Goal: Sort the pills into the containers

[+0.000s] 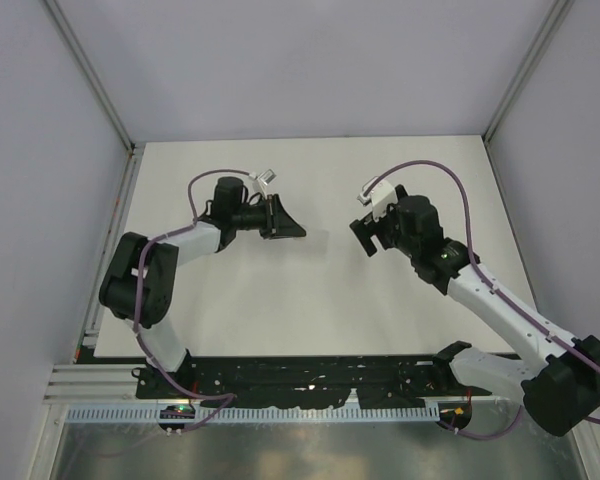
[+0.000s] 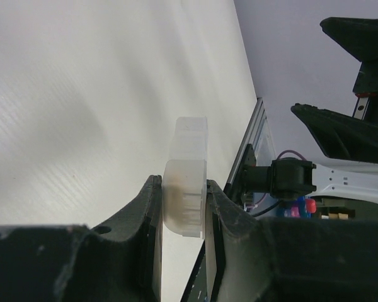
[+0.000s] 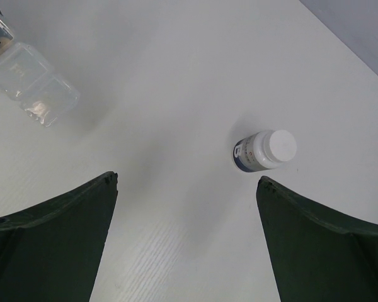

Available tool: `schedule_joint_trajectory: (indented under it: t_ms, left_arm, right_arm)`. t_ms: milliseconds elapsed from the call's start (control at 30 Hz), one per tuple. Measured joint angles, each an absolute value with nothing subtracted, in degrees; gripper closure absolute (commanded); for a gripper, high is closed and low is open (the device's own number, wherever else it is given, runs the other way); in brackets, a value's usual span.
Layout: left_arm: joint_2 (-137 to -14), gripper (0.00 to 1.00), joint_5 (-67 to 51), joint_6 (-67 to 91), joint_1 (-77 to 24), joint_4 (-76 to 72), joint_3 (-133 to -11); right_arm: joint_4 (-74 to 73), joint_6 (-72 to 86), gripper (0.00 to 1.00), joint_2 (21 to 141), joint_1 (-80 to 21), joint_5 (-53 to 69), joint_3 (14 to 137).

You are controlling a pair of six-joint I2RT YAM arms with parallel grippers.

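— Under my right gripper [image 3: 188,182], jaws wide: bottle [image 3: 263,151], standing on table [image 3: 176,75].
— Left?
— My left gripper [image 2: 183,185] pinches clear container. Centre R over cap [image 3: 281,145] before closing; bottle sits off-centre.

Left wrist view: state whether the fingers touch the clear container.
Touching. The left wrist view shows both fingers pressed against the clear container on its sides, no gap.
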State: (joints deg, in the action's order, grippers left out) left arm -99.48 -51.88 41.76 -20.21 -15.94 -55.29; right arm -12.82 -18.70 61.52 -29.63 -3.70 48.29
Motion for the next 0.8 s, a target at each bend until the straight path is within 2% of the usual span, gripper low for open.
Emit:
schedule_joint_trajectory:
  t_ms: [167,333,600,800]
  left_arm:
    - [-102.8,1.00,-50.5,46.2,-20.2,-18.7,-55.5]
    - [-107.2,0.93,-48.3,48.4,-20.3,-18.4,-58.0]
    - [-109.1,0.83,-43.0,46.5,-20.8,-10.2,-63.8]
    - [-110.5,0.82,-40.8,44.8,-21.3,-5.4,-66.0]
  right_arm:
    - [-11.0,-19.5,0.05,62.5,-29.7,-3.8,48.0]
    - [-10.2,-20.6,0.05,62.8,-29.8,-3.9,46.9]
    - [-10.2,-22.2,0.05,63.0,-29.9,-4.2,46.6]
    - [-10.1,-22.4,0.05,64.2,-29.9,-4.1,46.6]
